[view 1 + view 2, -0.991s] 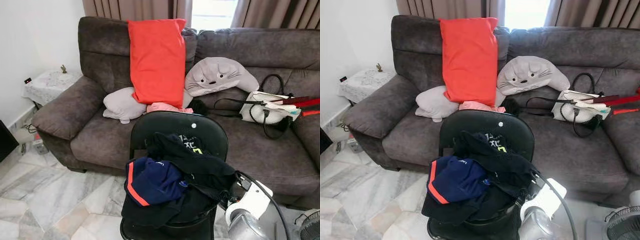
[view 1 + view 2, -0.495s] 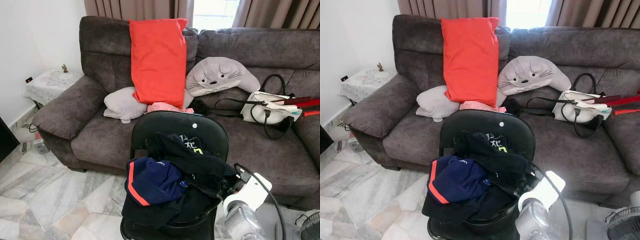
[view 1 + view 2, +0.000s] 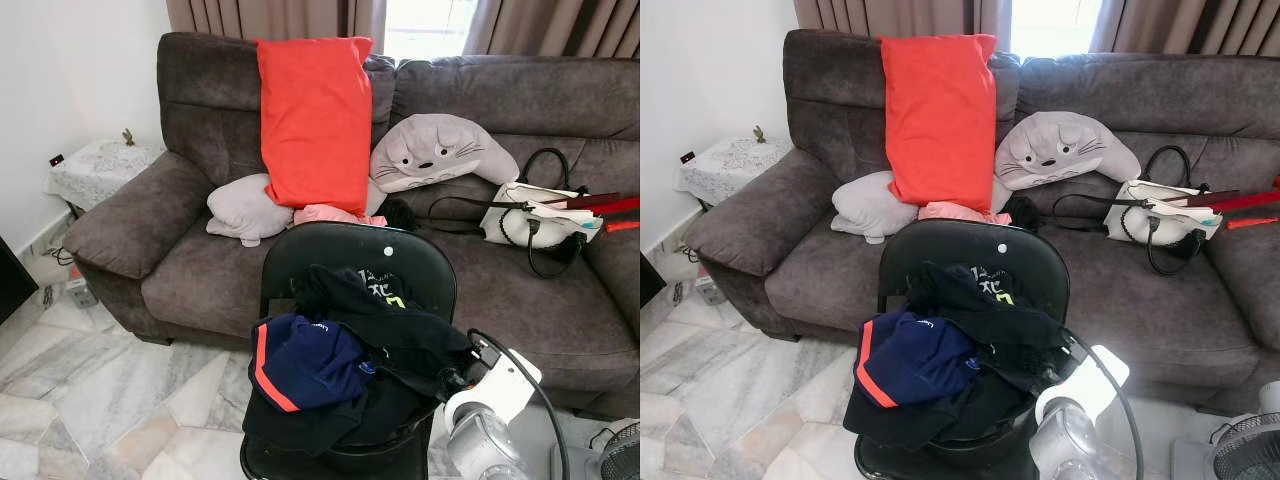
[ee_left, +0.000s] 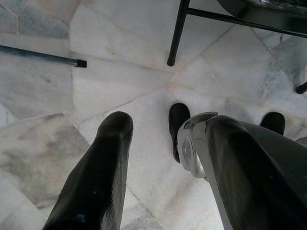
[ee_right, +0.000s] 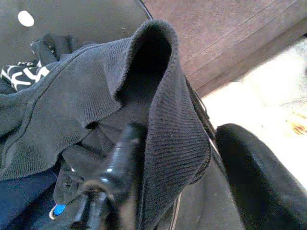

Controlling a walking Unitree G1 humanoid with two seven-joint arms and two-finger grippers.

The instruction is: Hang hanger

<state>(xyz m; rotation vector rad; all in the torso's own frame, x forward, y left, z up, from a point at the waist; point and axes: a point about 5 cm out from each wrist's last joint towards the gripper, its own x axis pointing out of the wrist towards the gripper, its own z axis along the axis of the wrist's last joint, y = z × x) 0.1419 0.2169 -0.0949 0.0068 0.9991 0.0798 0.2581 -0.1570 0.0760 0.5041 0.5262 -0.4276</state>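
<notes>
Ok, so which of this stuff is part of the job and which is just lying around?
Job: right gripper, black knit garment, black chair.
Lying about: red pillow, grey plush cushion, white bag, side table, sofa.

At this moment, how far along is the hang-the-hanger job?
Early. Done: nothing hung, and no rail or hanger can be made out. In hand: the right gripper has its jaws open around a ribbed fold of the black garment piled on the black chair beside the navy top. The left gripper hangs open over the marble floor. Left: closing on it, lifting and hanging.
</notes>
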